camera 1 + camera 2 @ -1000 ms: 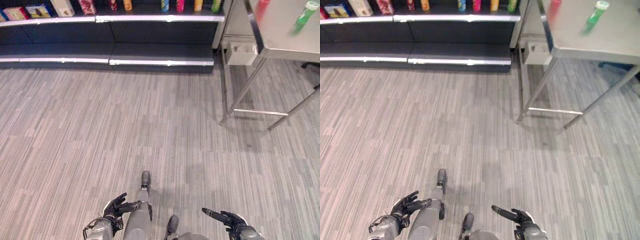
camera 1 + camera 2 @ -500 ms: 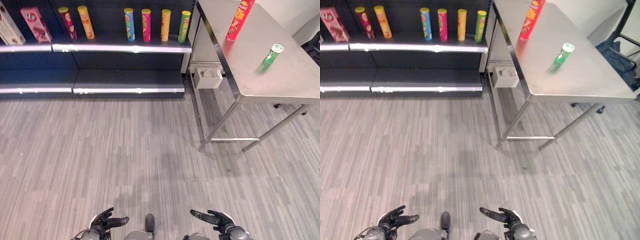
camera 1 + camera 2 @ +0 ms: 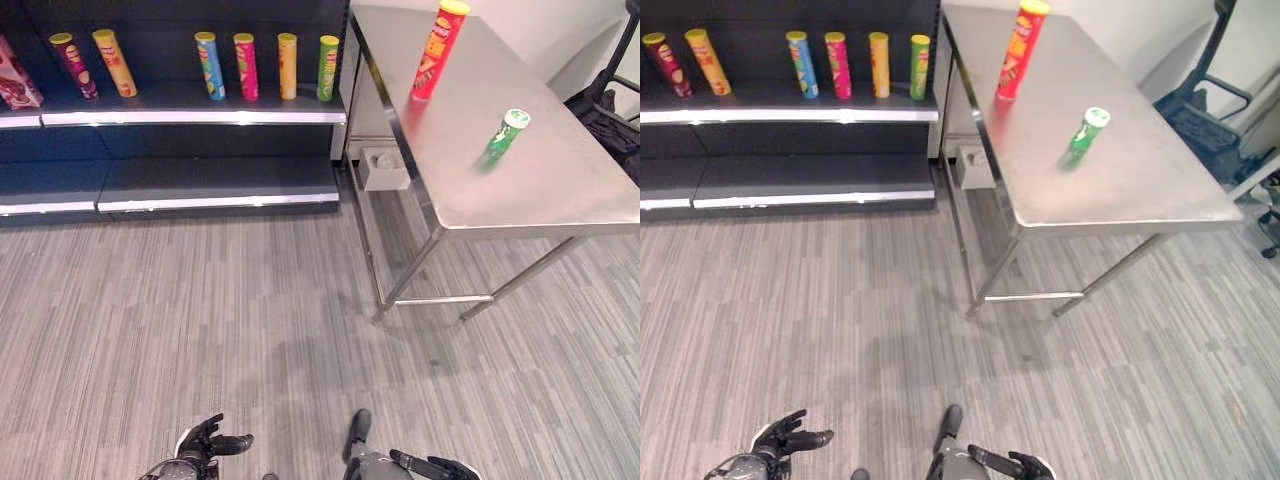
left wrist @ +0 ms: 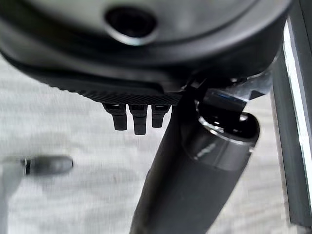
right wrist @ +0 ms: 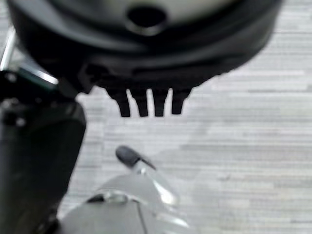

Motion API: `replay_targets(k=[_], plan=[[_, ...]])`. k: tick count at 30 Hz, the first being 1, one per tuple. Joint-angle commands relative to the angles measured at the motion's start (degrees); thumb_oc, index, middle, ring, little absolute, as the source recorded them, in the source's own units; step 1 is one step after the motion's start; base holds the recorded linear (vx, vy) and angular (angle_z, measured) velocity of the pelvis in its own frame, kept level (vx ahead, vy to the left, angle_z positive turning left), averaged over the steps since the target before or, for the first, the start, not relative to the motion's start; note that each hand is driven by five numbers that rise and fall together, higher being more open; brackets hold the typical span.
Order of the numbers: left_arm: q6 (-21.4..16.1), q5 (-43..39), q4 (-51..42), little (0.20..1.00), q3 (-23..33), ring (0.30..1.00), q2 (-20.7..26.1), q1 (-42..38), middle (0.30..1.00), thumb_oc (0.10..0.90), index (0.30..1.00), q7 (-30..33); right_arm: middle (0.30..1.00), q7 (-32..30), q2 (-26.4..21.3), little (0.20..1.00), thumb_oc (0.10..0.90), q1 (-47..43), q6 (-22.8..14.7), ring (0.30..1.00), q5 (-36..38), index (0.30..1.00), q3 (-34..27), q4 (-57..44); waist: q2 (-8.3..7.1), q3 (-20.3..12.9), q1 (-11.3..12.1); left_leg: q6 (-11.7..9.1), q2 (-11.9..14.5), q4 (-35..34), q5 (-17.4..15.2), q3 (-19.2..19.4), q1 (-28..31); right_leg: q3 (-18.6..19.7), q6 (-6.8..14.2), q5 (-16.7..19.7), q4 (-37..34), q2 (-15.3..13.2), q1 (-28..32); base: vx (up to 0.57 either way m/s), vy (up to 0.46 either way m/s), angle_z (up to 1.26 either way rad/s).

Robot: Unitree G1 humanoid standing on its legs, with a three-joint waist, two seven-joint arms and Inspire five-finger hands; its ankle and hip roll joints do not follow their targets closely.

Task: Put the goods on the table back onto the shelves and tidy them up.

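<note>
Both hands hang low over the grey floor (image 3: 200, 330) and hold nothing: the left hand (image 3: 205, 443) has its fingers loosely spread, the right hand (image 3: 432, 467) has its fingers stretched straight. On the steel table (image 3: 560, 190) a tall red can (image 3: 437, 50) stands upright at the far end, and a small green can (image 3: 502, 136) stands apart, nearer the middle. Beside the table, the dark shelf (image 3: 190, 100) carries a row of upright cans (image 3: 245, 66).
</note>
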Motion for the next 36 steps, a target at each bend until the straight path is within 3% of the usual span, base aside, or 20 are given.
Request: replay_targets(k=[1, 2, 3, 4, 5, 6, 8, 9, 10, 12, 15, 16, 18, 19, 21, 23, 27, 29, 33, 36], plan=[[-1.6, 0.2, -0.6, 0.9, -0.3, 0.9, 1.0, -1.0, 0.9, 0.8, 0.9, 0.0, 0.9, -0.9, -3.8, 0.9, 0.8, -1.9, -1.2, 0.9, 0.0, 0.9, 0.6, -1.2, 0.26, 0.7, 0.6, -0.9, -0.3, 5.1, 0.0, 1.3, -7.4, 0.8, 6.6, -3.9, 0.8, -3.4, 4.2, 0.11, -0.215, 0.13], [-1.5, 0.0, -0.9, 0.9, -0.3, 0.9, 0.7, -0.8, 0.9, 0.8, 0.9, -0.1, 0.9, -1.0, -4.1, 0.9, 0.8, -1.9, -1.3, 0.9, 0.2, 0.9, 0.8, -1.5, 0.4, 1.1, 0.7, -1.9, 0.9, 8.8, -1.3, 1.5, -8.4, 0.8, 5.7, -5.2, 0.8, -2.6, 5.1, 0.14, -0.335, 0.11], [-1.3, -1.5, -2.2, 0.9, -0.6, 0.9, -0.1, 0.2, 0.9, 0.8, 0.9, -0.2, 0.9, -1.0, -5.1, 0.9, 0.8, -1.8, -1.4, 0.9, 0.6, 0.9, 1.2, -2.9, 0.84, 2.8, 1.3, -3.5, 3.5, 25.4, 0.8, 0.0, -14.6, 0.3, 2.7, -8.1, 0.6, -0.5, 8.0, 0.16, -0.379, 0.14], [-1.1, -2.6, -3.2, 0.9, -0.9, 0.9, -0.5, 0.5, 0.9, 0.8, 0.9, 0.1, 0.9, -1.5, -5.8, 0.9, 0.8, -2.0, -1.3, 0.9, 1.2, 0.9, 0.9, -3.5, 1.15, 4.8, 2.1, -4.4, 4.4, 35.1, 7.5, -2.4, -19.8, -0.1, 0.8, -9.8, 0.4, 0.8, 10.2, 0.15, -0.346, 0.02], [-1.2, -3.2, -3.3, 0.9, -1.1, 0.9, -0.8, 0.3, 0.9, 0.8, 0.9, 0.2, 0.9, -1.7, -6.0, 0.9, 0.8, -2.3, -1.2, 0.9, 1.5, 0.9, 0.8, -3.5, 1.13, 5.3, 2.5, -3.9, 3.8, 37.2, 8.2, -3.3, -22.6, -0.4, 0.4, -10.4, 0.4, 1.1, 10.7, 0.16, -0.185, 0.01], [-1.2, -3.7, -2.8, 0.9, -1.2, 0.9, -1.0, 0.0, 0.9, 0.8, 0.9, 0.3, 0.9, -1.9, -6.0, 0.9, 0.8, -2.4, -1.1, 0.9, 1.9, 0.9, 1.0, -3.4, 0.89, 5.9, 3.4, -2.8, 1.7, 36.4, 6.7, -3.4, -27.8, 0.4, 0.4, -11.5, 0.4, 1.6, 11.4, 0.19, -0.075, -0.02], [-1.1, -3.9, -2.8, 0.9, -1.2, 0.9, -1.0, 0.3, 0.9, 0.8, 0.9, 0.2, 0.9, -1.9, -6.1, 0.9, 0.8, -2.2, -1.2, 0.9, 2.0, 0.9, 1.2, -3.8, 0.85, 5.3, 4.4, -2.2, 0.9, 29.6, 6.3, -3.0, -29.5, 1.4, 0.8, -12.7, 0.4, 1.8, 12.1, 0.18, -0.001, 0.02], [-1.1, -3.9, -2.8, 0.9, -1.2, 0.9, -1.0, 0.3, 0.9, 0.8, 0.9, 0.2, 0.9, -1.9, -6.1, 0.9, 0.8, -2.2, -1.2, 0.9, 2.0, 0.9, 1.2, -3.8, 0.81, 5.3, 4.4, -2.2, 0.8, 29.5, 6.4, -3.0, -29.4, 1.4, 0.8, -12.7, 0.4, 1.8, 12.1, 0.3, 0.127, -0.23], [-1.2, -3.7, -2.8, 0.9, -0.7, 0.9, -1.0, 1.1, 0.9, 0.8, 0.9, 0.0, 0.9, -1.8, -6.3, 0.9, 0.8, -2.0, -1.5, 0.9, 1.3, 0.9, 1.7, -4.0, 1.96, 4.5, 5.7, -2.5, 1.2, 14.2, 10.3, -4.7, -27.9, 2.4, 1.5, -13.9, 0.4, 3.1, 13.1, 0.34, 0.162, -0.35], [-1.3, -4.1, -2.8, 0.9, -0.7, 0.9, -1.0, 1.2, 0.9, 0.8, 0.9, 0.1, 0.9, -2.1, -6.6, 0.9, 0.8, -2.2, -1.8, 0.9, 0.7, 0.9, 2.1, -4.1, 3.03, 4.1, 6.4, -3.8, 2.9, 4.0, 15.7, -5.7, -27.1, 2.8, 1.5, -15.5, 0.4, 4.3, 14.8, 0.38, 0.183, -0.28], [-1.4, -4.4, -2.7, 0.9, -0.6, 0.9, -1.0, 1.0, 0.9, 0.8, 0.9, 0.1, 0.9, -2.2, -6.6, 0.9, 0.8, -2.7, -1.9, 0.9, 0.4, 0.9, 2.3, -4.0, 3.15, 4.2, 6.9, -4.6, 3.4, 1.2, 16.8, -6.5, -27.3, 3.4, 1.4, -16.5, 0.4, 4.7, 15.9, 0.26, 0.125, -0.29], [-1.3, -3.7, -0.3, 0.9, -0.7, 0.9, -0.7, 0.5, 0.9, 0.8, 0.9, 0.2, 0.9, -2.0, -5.5, 0.9, 0.8, -2.7, -1.8, 0.9, -1.3, 0.9, 3.3, -3.0, 2.33, 2.9, 7.2, -4.9, 4.2, 1.5, 17.8, -7.1, -26.3, 5.4, 2.1, -18.3, 0.4, 4.4, 19.9, 0.63, 0.384, -0.41], [-1.5, -2.9, -0.9, 0.9, -0.6, 0.9, 0.0, 0.1, 0.9, 0.8, 0.9, 0.2, 0.9, -1.6, -4.3, 0.9, 0.8, -2.9, -1.8, 0.9, -2.2, 0.9, 3.9, -3.2, 0.57, 1.2, 7.7, -3.5, 3.4, 2.8, 16.0, -4.2, -25.4, 6.1, 3.6, -18.7, 3.1, 1.1, 19.7, 0.58, 0.476, -0.88], [-1.2, -2.1, -0.4, 0.9, -0.5, 0.9, 1.4, -1.0, 0.9, 0.8, 0.9, 0.6, 0.9, -1.2, -3.4, 0.9, 0.8, -3.6, -1.5, 0.9, -1.7, 0.9, 3.3, -3.0, -0.01, 0.6, 6.9, -0.9, 2.1, 1.7, 13.6, -0.8, -22.3, 6.8, 4.9, -17.3, 13.7, -2.5, 14.5, 0.33, 0.516, -0.91], [-0.9, -1.6, 0.2, 0.9, -0.3, 0.9, 2.8, -1.9, 0.9, 0.8, 0.9, 0.8, 0.9, -1.2, -2.9, 0.9, 0.8, -3.8, -0.7, 0.9, -2.2, 0.9, 2.1, 0.2, 1.12, 1.2, 4.7, 1.8, 0.6, -2.3, 11.1, 4.0, -15.0, 1.1, 6.8, -9.7, 30.5, -9.7, 6.6, 0.26, 0.49, -0.55], [-1.0, -1.1, 0.3, 0.9, -0.4, 0.9, 3.2, -2.1, 0.9, 0.8, 0.9, 0.7, 0.9, -1.6, -2.8, 0.9, 0.8, -3.2, -0.5, 0.9, -1.9, 0.9, 1.0, 2.0, 1.47, 1.5, 3.5, 2.1, 0.2, -3.2, 10.2, 4.7, -12.9, 0.3, 6.1, -10.0, 31.4, -9.6, 4.5, 0.17, 0.196, -0.65], [-1.3, -1.2, 0.4, 0.9, -0.4, 0.9, 3.6, -2.9, 0.9, 0.8, 0.9, 1.0, 0.9, -2.3, -3.3, 0.9, 0.8, -2.5, -0.3, 0.9, -0.4, 0.9, -1.5, 4.8, 1.86, 2.0, 2.1, 1.7, 0.2, -3.3, 9.3, 5.1, -11.3, -0.7, 5.2, -11.7, 24.1, -6.7, 2.1, 0.09, 0.015, 0.2], [-1.8, -0.2, 0.9, 0.9, -0.5, 0.9, 3.7, -3.0, 0.9, 0.8, 0.9, 0.6, 0.9, -3.0, -3.5, 0.9, 0.8, -0.7, -0.4, 0.9, 1.7, 0.9, -4.9, 7.9, 1.0, 1.7, 0.7, 1.3, -0.8, -3.2, 8.1, 5.0, -10.0, 2.7, 5.6, -11.6, 13.2, -3.1, 3.3, 0.12, -0.056, 0.23], [-2.1, 1.3, 2.1, 0.9, 0.2, 0.9, 3.1, -1.9, 0.9, 0.8, 0.9, -0.3, 0.9, -3.4, -4.8, 0.9, 0.8, 1.8, -0.4, 0.9, 3.9, 0.9, -9.1, 11.3, 0.37, -0.3, 0.2, 0.7, -1.0, -3.4, 7.7, 6.0, -9.3, 3.1, 5.6, -10.0, 5.1, -1.3, 7.4, 0.1, -0.05, 0.19], [-2.0, 1.6, 1.7, 0.9, 0.2, 0.9, 2.8, -1.1, 0.9, 0.8, 0.9, -0.7, 0.9, -3.5, -5.7, 0.9, 0.8, 2.7, -0.4, 0.9, 4.1, 0.9, -10.3, 12.0, 0.41, -1.1, -0.1, 0.4, -0.6, -3.4, 7.6, 6.2, -9.1, 3.0, 5.5, -9.4, 3.2, -0.6, 8.7, 0.04, -0.03, -0.05]])
